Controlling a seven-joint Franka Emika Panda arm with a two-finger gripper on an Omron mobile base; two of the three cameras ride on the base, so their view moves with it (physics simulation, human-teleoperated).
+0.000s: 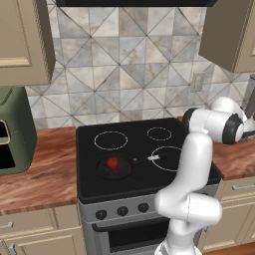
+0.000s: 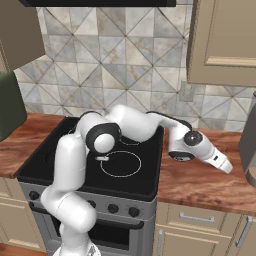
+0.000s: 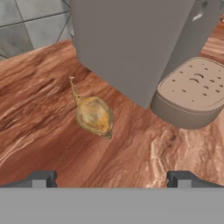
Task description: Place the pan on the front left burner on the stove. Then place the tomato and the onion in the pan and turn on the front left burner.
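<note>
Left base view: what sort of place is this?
A rendered home kitchen, most likely: a black glass-top stove with knobs, set into a wooden counter, a tiled backsplash behind, and tan wall cabinets above.

In the hand view, the onion (image 3: 93, 115) is lying on bare wooden counter (image 3: 39, 109) at centre left, with open wood showing to its left and below it. A grey appliance (image 3: 131, 43) is standing close at upper right of the onion, its perforated tan base plate (image 3: 192, 87) jutting out at right and narrowing that side. The gripper (image 3: 112, 178) fingertips (image 3: 41, 178) are standing wide apart at the bottom edge, clear wood lying between them.
</note>
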